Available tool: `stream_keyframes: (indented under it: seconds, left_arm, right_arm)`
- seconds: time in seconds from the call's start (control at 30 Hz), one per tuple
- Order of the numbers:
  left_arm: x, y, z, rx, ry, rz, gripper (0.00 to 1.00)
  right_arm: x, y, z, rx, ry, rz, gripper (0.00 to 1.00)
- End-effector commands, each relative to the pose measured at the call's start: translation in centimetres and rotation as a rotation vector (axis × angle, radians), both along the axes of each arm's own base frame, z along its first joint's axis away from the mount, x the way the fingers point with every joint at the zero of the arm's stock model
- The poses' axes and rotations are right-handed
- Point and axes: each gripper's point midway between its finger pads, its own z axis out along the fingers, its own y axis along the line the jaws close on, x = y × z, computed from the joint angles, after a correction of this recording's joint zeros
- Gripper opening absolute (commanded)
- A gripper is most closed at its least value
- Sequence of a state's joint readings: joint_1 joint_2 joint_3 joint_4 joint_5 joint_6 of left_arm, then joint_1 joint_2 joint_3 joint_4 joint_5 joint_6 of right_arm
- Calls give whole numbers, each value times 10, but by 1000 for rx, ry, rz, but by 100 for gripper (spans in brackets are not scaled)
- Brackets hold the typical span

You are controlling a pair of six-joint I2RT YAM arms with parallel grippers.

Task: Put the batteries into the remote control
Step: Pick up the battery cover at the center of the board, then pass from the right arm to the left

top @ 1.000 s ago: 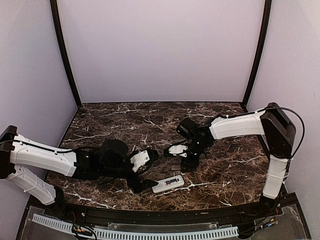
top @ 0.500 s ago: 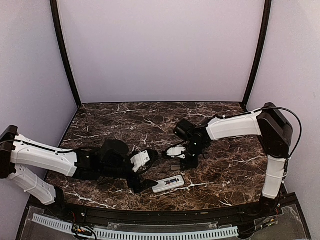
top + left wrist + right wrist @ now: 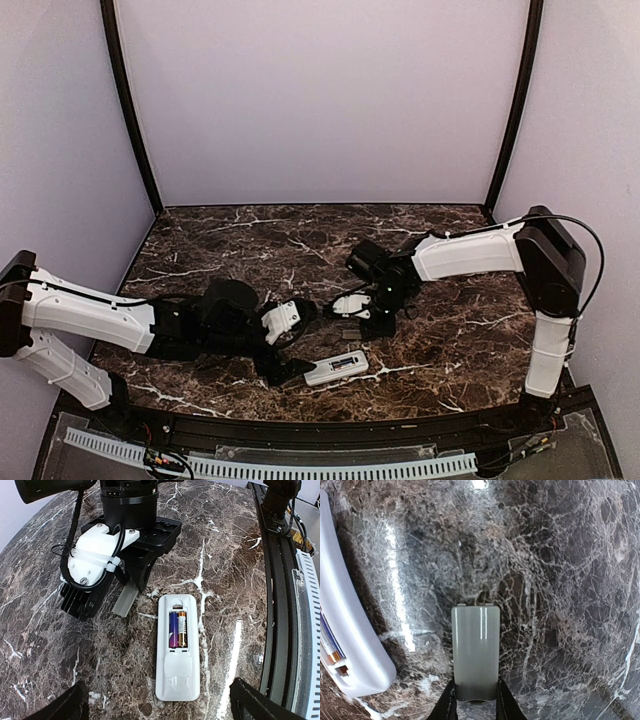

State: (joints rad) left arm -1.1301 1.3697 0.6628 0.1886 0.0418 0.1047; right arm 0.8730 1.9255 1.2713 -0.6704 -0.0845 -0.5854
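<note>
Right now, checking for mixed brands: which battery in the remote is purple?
The purple battery is the one lying nearer the grey cover; the copper-topped battery beside it lies on the far side from that cover.

All of remote control [image 3: 350, 630], both batteries [image 3: 330, 652], in frame

White remote control [image 3: 177, 671]; purple, gold-black batteries [image 3: 177, 630]; grey cover [image 3: 475, 650]; brown white-veined marble table [image 3: 45, 630].

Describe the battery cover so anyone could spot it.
Find the white remote control lying back-up near the table's front edge. Beside it lies a flat grey cover, one end in the right pincer. Unlike the remote, it is smaller, plain and holds no batteries.
</note>
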Motion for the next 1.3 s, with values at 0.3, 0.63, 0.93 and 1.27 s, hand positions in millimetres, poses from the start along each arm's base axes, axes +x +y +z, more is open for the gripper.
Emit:
stream_keyframes:
  seconds: [0.3, 0.63, 0.93, 1.27]
  left_arm:
    - [10, 9, 5, 7, -67, 34, 96]
    - [-11, 8, 68, 8, -573, -155, 77]
    - [-30, 0, 75, 195, -882, -370, 57]
    - [-54, -14, 99, 159, -999, -490, 62]
  right_arm:
    - [-5, 0, 40, 66, -52, -5, 10]
    - [-37, 14, 93, 139, -33, -10, 10]
    - [-105, 40, 150, 306, 51, 73, 11]
    - [-141, 62, 183, 385, 62, 166, 11]
